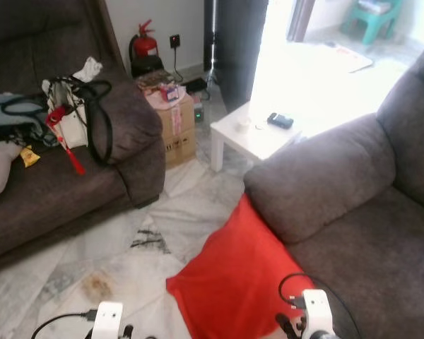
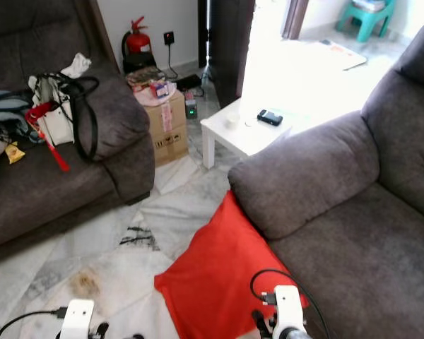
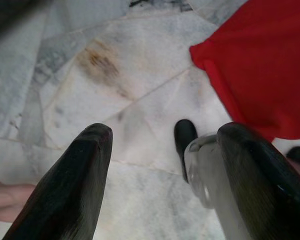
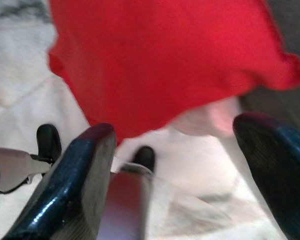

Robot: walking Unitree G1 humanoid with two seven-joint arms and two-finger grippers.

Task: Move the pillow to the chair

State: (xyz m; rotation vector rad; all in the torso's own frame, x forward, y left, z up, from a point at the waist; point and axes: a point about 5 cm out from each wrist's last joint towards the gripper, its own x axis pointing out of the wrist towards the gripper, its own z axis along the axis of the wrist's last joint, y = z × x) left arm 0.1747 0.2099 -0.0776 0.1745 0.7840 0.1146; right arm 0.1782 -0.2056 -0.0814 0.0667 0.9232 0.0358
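Note:
A red pillow leans on the marble floor against the front of a grey armchair on my right. The pillow lies just beyond my right gripper, whose two black fingers stand wide open with nothing between them. My left gripper is open too, hanging over bare floor with the pillow's corner off to one side. Both wrists peek in at the bottom of the eye views: the left wrist and the right wrist.
A grey sofa with bags stands at the left. A cardboard box, a red fire extinguisher and a small white table stand behind. The marble floor has a brown stain.

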